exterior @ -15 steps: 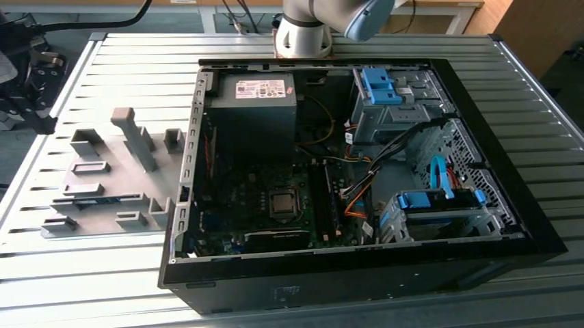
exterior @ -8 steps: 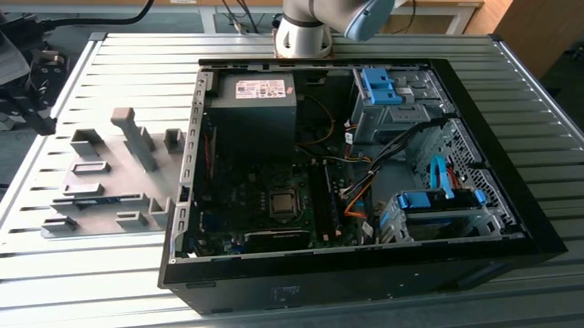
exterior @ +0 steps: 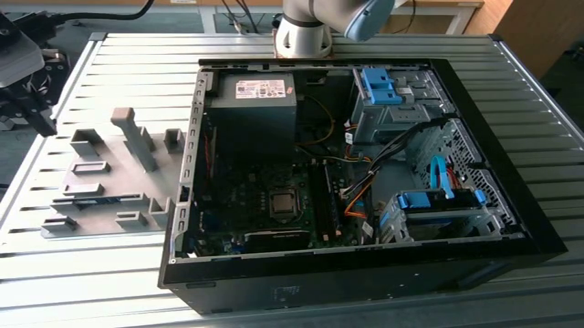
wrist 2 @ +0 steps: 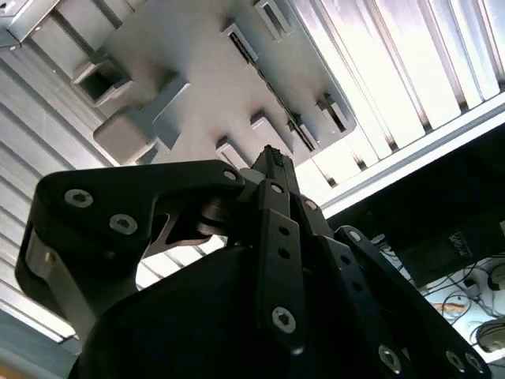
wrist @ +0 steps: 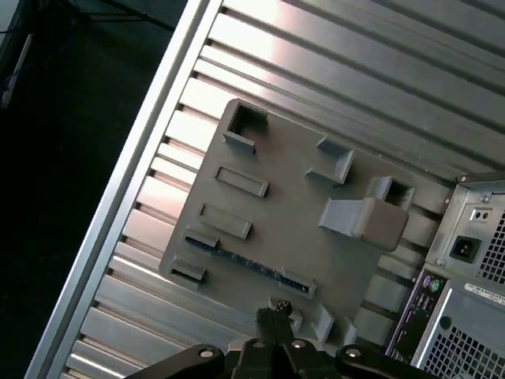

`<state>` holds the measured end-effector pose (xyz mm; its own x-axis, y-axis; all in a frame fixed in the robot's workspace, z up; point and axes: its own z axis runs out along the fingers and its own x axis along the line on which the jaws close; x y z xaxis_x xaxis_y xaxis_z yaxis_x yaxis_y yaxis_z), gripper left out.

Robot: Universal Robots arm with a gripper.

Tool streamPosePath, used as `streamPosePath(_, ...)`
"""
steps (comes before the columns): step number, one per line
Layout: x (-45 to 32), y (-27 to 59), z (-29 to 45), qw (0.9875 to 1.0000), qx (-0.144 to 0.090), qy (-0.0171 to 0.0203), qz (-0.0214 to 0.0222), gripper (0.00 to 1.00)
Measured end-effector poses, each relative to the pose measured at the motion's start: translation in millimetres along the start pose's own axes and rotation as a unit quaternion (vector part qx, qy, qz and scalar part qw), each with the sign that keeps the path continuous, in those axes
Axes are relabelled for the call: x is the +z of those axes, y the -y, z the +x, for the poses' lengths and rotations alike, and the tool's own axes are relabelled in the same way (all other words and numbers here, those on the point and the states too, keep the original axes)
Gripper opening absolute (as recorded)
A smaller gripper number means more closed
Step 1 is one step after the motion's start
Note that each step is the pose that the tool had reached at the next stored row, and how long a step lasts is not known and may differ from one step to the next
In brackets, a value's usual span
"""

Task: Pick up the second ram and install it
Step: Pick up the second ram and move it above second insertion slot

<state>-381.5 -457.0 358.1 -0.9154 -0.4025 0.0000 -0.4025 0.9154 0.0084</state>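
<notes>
The second ram is a thin dark blue-green strip lying on edge along the grey fixture plate, held between two small end blocks. In the exterior view the ram sits low on the plate, at that view's left, beside the open computer case. My gripper hangs well above the plate, a little off the ram's line. Its fingers meet at the tips with nothing between them, which also shows in the second wrist view.
A tall grey block and several lower blocks stand on the plate. Inside the case lie the motherboard with its long black slots, a power supply, orange and black cables and blue drive brackets. The ribbed metal table ends close to the left of the plate in the exterior view.
</notes>
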Motion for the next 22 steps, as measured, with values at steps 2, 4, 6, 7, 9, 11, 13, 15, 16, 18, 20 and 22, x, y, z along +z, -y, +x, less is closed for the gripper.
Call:
streamPosePath(2,0.4,0.0,0.0,0.9998,-0.018,-0.0002,0.0000,0.10)
streamPosePath(4,0.8,0.0,0.0,0.9994,-0.036,-0.0004,0.0000,0.10)
streamPosePath(6,1.5,0.0,0.0,0.9974,-0.072,-0.0007,0.0000,0.10)
streamPosePath(7,1.7,0.0,0.0,0.9967,-0.081,-0.0007,0.0000,0.10)
streamPosePath(9,2.0,0.0,0.0,0.9951,-0.099,-0.0008,0.0000,0.10)
streamPosePath(11,2.4,0.0,0.0,0.9931,-0.118,-0.0010,0.0000,0.10)
streamPosePath(13,2.7,0.0,0.0,0.9907,-0.136,-0.0012,0.0000,0.10)
streamPosePath(15,3.0,0.0,0.0,0.9881,-0.154,-0.0013,0.0000,0.10)
streamPosePath(16,3.1,0.0,0.0,0.9867,-0.163,-0.0014,0.0000,0.10)
streamPosePath(18,3.4,0.0,0.0,0.9835,-0.181,-0.0015,0.0000,0.10)
streamPosePath(20,3.6,0.0,0.0,0.9801,-0.199,-0.0017,0.0000,0.10)
streamPosePath(22,3.9,0.1,0.0,0.9763,-0.216,-0.0018,0.0000,0.10)
